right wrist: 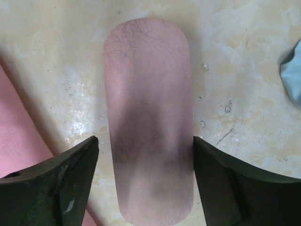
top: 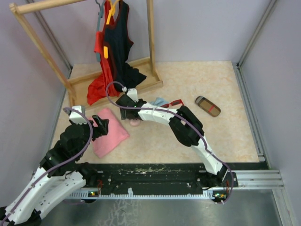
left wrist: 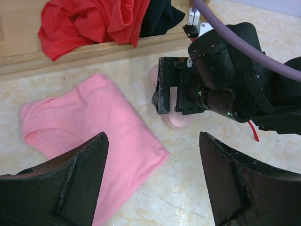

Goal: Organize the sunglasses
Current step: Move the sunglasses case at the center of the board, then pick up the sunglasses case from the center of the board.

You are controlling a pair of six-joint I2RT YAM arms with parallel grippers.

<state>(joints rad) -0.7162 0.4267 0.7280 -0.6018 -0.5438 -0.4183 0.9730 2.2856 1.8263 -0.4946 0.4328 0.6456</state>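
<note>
While the left gripper (top: 102, 124) hangs wide open and empty over the pink folded garment (top: 109, 134) near the table's (top: 235, 136) left edge, the right gripper (top: 128, 113) stands over the pink case (top: 136, 123). Red sunglasses (top: 175, 102) lie toward the far edge, partly behind the right arm, beside a light blue cloth (top: 159, 101).

Left wrist view: nothing between the left jaws.

Right wrist view: fingers (right wrist: 56, 183) spread either side of the case, gaps showing, gripping nothing.
</note>
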